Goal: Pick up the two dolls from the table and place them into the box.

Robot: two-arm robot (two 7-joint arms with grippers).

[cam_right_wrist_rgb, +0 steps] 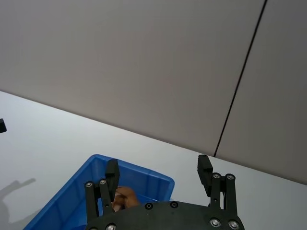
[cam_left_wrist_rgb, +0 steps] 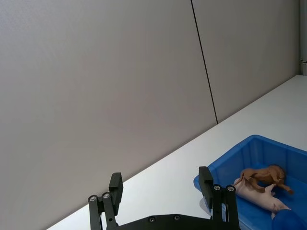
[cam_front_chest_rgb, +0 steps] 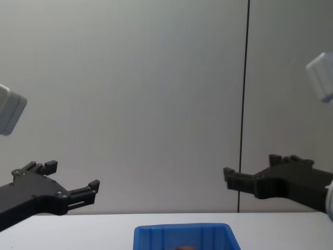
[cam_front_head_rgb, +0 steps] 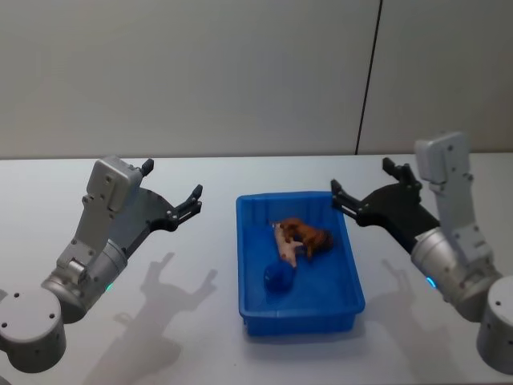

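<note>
Left hand (cam_front_head_rgb: 172,191) and right hand (cam_front_head_rgb: 361,188) hover spread apart; box (cam_front_head_rgb: 337,309) holds brown doll (cam_front_head_rgb: 309,236) and pink doll (cam_front_head_rgb: 284,245).

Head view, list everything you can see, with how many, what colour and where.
table: one, white, under everything.
box: one, bright blue, middle of the table, between the arms.
brown doll: one, inside the box, lying against the pink one.
pink doll: one, inside the box.
blue round object: one, inside the box, near side.
wall: grey panels behind the table.
left gripper: black, open, raised left of the box.
right gripper: black, open, raised right of the box.
</note>
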